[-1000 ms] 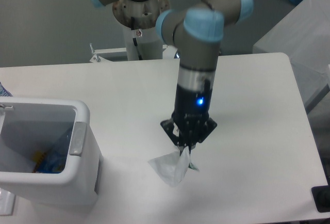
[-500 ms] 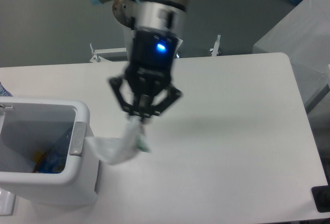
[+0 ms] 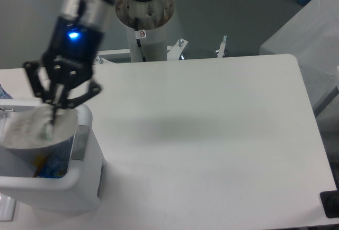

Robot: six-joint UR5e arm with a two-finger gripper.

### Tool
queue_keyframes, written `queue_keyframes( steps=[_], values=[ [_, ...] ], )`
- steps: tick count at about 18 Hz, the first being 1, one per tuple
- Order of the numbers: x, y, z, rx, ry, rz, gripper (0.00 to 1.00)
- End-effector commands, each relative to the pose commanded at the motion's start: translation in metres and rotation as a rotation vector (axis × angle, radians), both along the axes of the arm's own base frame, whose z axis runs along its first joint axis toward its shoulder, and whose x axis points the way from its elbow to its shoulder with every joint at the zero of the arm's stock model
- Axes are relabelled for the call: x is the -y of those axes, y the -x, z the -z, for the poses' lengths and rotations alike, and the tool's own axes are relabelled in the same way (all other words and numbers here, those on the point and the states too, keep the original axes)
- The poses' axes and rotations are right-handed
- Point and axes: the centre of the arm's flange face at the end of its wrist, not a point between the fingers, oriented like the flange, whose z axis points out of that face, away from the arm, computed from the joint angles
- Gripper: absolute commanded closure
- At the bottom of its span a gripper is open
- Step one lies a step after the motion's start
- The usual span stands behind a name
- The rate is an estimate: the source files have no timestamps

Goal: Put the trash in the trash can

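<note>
- Hanging above the open top of the white trash can, at the table's left edge: the gripper, black linkage spread to either side, blue light glowing on the wrist above it.
- Pinching the top of the crumpled clear plastic wrapper, jaws drawn in close around a thin fold of it.
- Dangling below the fingertips, the wrapper spreading wide and pale over the bin's opening, a small greenish bit showing just under the grip; blurred, so finer detail not readable.
- Covering much of the can's interior from view, the wrapper's lower edge sitting about level with the rim; touching the rim or not, cannot tell.
- Lying inside the can, low in the compartment: something blue and yellow, probably crumpled blue packaging with a yellow item beside it, only partly visible beneath the wrapper.
- Running along the can's right-hand rim: the grey strip.
- Standing behind the white table: the arm's round base pedestal, with small metal brackets at its foot.
- Sitting at the far right, beside the table's edge: a pale grey surface.
</note>
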Motion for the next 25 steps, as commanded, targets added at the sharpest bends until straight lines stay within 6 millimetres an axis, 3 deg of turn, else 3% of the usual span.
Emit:
queue_keyframes(
  steps=[6,10,11,13,14,18,19,21,25],
  values=[
    [-0.006,0.002,0.035,-0.03,0.048,0.046,0.88],
    [-0.013,0.007,0.048,-0.013,0.069,0.04,0.62],
    [-0.014,0.005,0.047,-0.012,0.067,0.041,0.48],
    [-0.015,0.006,0.045,-0.018,0.062,0.043,0.13],
    [-0.016,0.007,0.041,-0.025,0.054,0.045,0.02],
    [-0.021,0.013,0.011,-0.052,0.005,0.033,0.0],
    [-0.02,0.021,-0.002,-0.073,-0.019,0.025,0.0],
    [-0.009,0.069,-0.025,-0.095,-0.052,-0.054,0.0],
    [0.021,0.141,-0.041,-0.118,-0.071,-0.174,0.0]
  ],
)
